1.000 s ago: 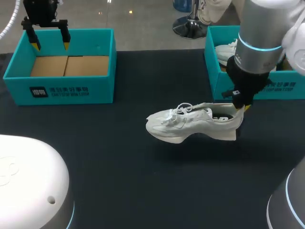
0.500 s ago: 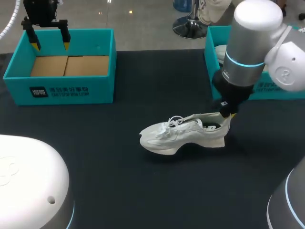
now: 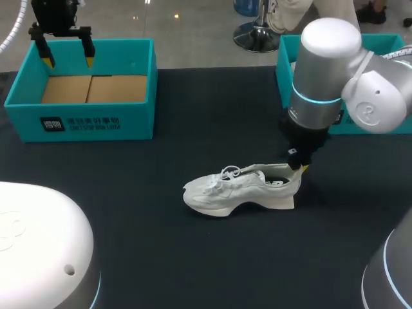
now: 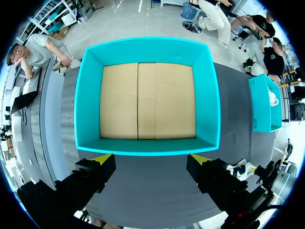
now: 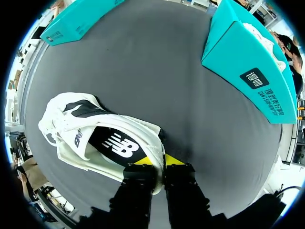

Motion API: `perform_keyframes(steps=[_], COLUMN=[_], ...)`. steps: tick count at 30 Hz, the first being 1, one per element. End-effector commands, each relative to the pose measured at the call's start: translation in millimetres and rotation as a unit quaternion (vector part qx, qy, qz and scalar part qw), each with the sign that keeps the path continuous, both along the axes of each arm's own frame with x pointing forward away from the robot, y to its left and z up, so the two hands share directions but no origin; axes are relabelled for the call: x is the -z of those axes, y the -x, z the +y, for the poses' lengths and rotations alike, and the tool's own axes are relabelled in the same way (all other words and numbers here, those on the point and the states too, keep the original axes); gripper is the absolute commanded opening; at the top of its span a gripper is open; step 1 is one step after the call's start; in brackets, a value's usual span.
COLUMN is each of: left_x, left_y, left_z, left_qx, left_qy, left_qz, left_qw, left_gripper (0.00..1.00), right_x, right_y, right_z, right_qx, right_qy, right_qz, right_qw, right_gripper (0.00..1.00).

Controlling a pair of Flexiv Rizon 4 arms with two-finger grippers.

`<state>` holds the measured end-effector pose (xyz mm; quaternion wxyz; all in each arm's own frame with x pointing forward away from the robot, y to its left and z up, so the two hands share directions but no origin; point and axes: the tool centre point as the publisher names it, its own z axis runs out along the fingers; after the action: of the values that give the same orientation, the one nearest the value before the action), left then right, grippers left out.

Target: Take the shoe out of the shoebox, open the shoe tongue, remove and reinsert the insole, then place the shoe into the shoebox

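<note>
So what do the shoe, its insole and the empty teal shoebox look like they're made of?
Shoe: white matte upper, probably mesh or synthetic textile, with woven laces; the thick sole looks like foam. Insole: black, printed, likely fabric over foam, unsure. Shoebox: matte teal cardboard; bare brown cardboard flaps form its floor.

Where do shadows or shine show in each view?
Head view: a soft shadow lies on the table under the shoe; the right arm gleams on its shell. Left wrist view: the empty shoebox has an evenly lit cardboard floor. Right wrist view: a dark shadow hugs the shoe's heel beside the right gripper.
</note>
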<state>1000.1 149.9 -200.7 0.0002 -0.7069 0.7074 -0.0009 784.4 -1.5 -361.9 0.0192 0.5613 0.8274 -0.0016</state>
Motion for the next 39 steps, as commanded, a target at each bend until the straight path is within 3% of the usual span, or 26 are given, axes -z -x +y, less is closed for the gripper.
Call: perform_keyframes(steps=[1, 4, 6, 7, 11, 18, 23, 27, 28, 29, 39], left_x=[-0.2, -0.2, -0.2, -0.2, -0.2, -0.2, -0.2, -0.2, -0.2, -0.2, -0.2], left_y=[0.0, 0.0, 0.0, 0.0, 0.0, 0.0, 0.0, 0.0, 0.0, 0.0, 0.0], left_z=[0.0, 0.0, 0.0, 0.0, 0.0, 0.0, 0.0, 0.0, 0.0, 0.0, 0.0], left_qx=[0.0, 0.0, 0.0, 0.0, 0.0, 0.0, 0.0, 0.0, 0.0, 0.0, 0.0], left_qy=[0.0, 0.0, 0.0, 0.0, 0.0, 0.0, 0.0, 0.0, 0.0, 0.0, 0.0], left_qz=[0.0, 0.0, 0.0, 0.0, 0.0, 0.0, 0.0, 0.0, 0.0, 0.0, 0.0], left_qw=[1.0, 1.0, 1.0, 1.0, 1.0, 1.0, 1.0, 1.0, 1.0, 1.0, 1.0], left_gripper=[1.0, 1.0, 1.0, 1.0, 1.0, 1.0, 1.0, 1.0, 1.0, 1.0, 1.0], right_x=[3.6, 3.8, 2.7, 1.1, -11.9, -52.0, -78.2, -85.1, -87.8, -88.0, -88.0], right_y=[0.9, 2.4, 3.9, 4.5, 6.1, 8.6, 10.5, 19.5, 23.1, 23.3, 23.3], right_z=[0.3, 0.2, -0.4, -0.9, -3.3, -4.8, -9.1, -15.6, -17.4, -23.5, -23.5], right_qx=[0.002, 0.006, 0.008, 0.011, 0.015, -0.018, -0.151, -0.288, -0.298, -0.263, -0.263], right_qy=[0.0, 0.003, 0.003, 0.002, -0.002, -0.032, -0.033, -0.015, 0.019, 0.045, 0.045], right_qz=[0.003, 0.007, 0.007, 0.006, -0.002, -0.013, -0.04, -0.039, -0.04, -0.024, -0.024], right_qw=[1.0, 1.0, 1.0, 1.0, 1.0, 0.999, 0.987, 0.957, 0.953, 0.963, 0.963], right_gripper=[0.0, 0.0, 0.63, 1.0, 1.0, 1.0, 1.0, 1.0, 1.0, 1.0, 1.0])
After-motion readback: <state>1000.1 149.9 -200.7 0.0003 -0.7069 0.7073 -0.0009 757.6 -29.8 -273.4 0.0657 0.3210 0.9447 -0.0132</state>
